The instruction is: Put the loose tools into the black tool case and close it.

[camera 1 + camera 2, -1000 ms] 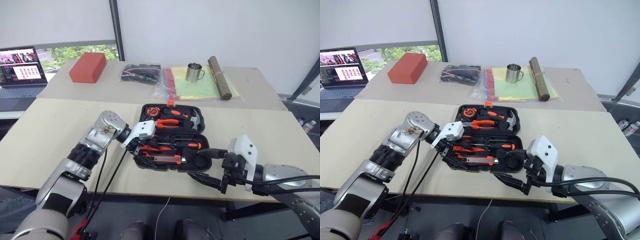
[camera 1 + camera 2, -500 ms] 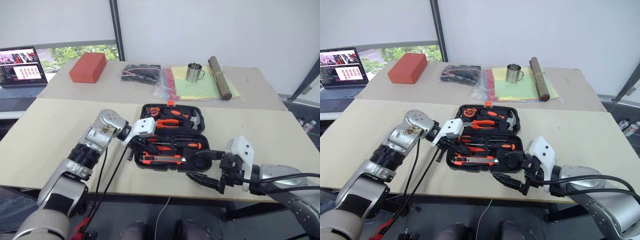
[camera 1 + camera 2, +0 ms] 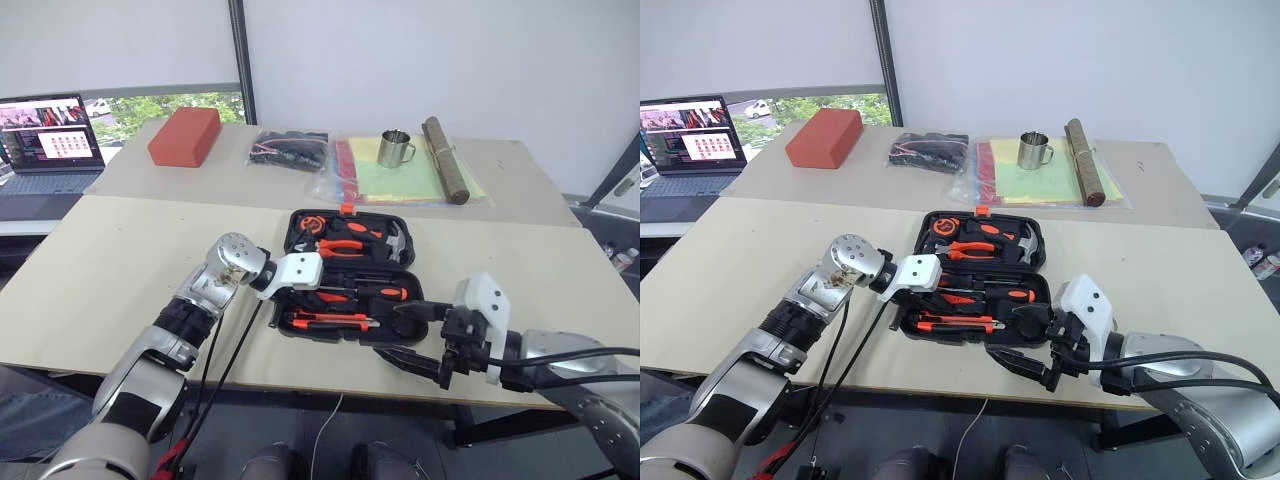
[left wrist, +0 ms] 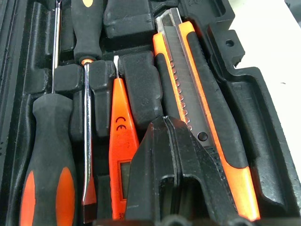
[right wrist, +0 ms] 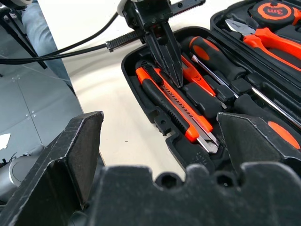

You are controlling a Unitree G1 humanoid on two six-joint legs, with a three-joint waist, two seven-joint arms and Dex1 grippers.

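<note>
- The left gripper (image 5: pixel 165 52) has pressed its fingers together since a second ago and now pokes empty into the near tray, between the tester screwdriver (image 4: pixel 121 155) and the utility knife (image 4: pixel 207 122).
- The right gripper (image 3: pixel 415 338) stays spread wide, empty, near the case's front corner.
- Tools look seated; closing likely comes next.
- The black tool case (image 3: pixel 415 300) lies open on the table (image 3: pixel 120 270), orange-handled tools in moulded recesses.

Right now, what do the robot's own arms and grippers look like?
Both arms are silver-grey metal with black ribbed joints. Black cables trail from the left arm. Each wrist has a white housing, ending in the left gripper and right gripper, each with black jaws.
</note>
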